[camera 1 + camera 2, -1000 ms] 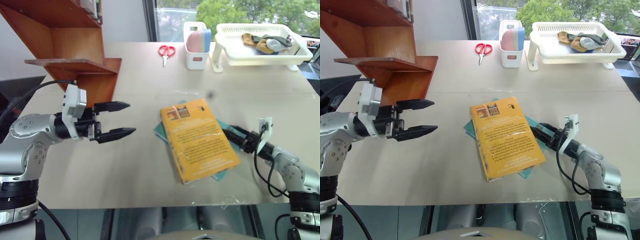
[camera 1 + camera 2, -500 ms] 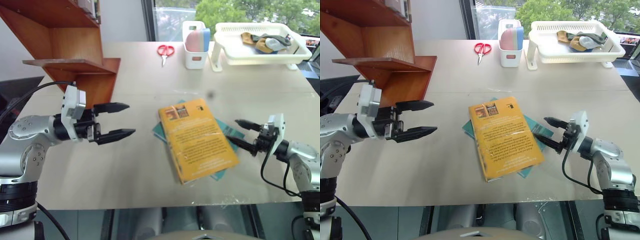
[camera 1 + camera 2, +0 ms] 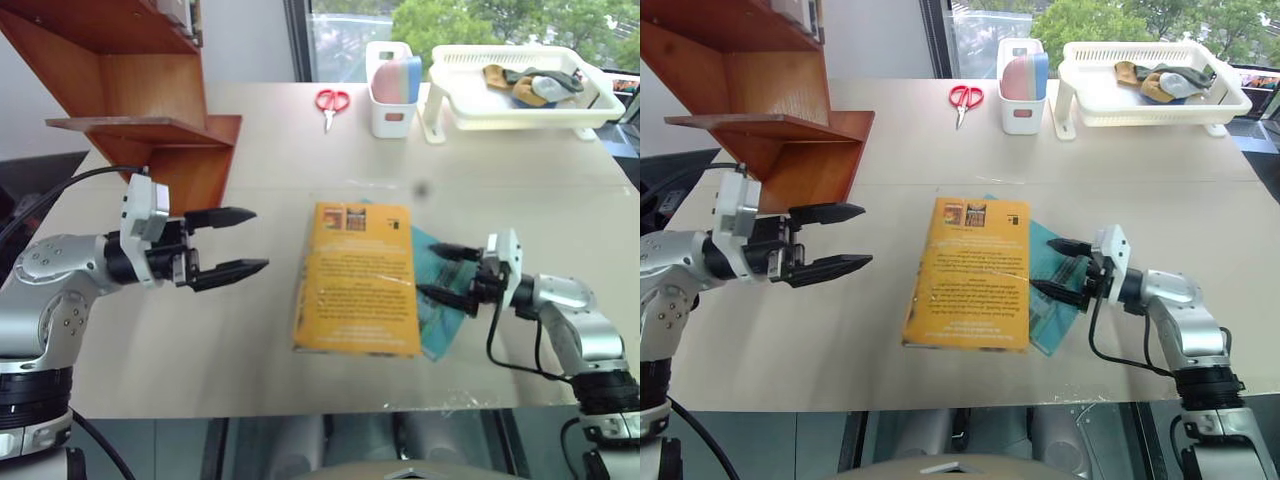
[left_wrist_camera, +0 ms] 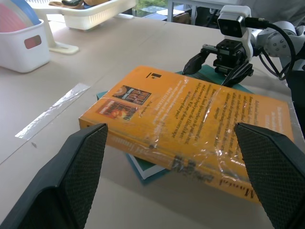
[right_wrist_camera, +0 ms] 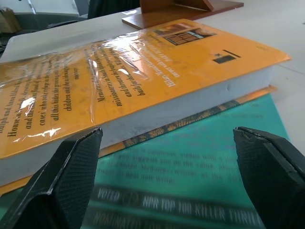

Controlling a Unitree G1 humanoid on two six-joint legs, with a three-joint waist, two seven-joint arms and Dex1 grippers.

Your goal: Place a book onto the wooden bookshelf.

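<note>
We see the teal book point(image 3: 1052, 290) only in part, the rest hidden beneath the book point(image 3: 970, 275). The wooden bookshelf point(image 3: 130, 100) is cut off by the top and left picture edges. Items heaped in the white tray point(image 3: 520, 95) at the tabletop's far right corner are too small to identify.

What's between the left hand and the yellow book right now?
Only bare table between the open left hand and the book, as the left eye view shows.
</note>
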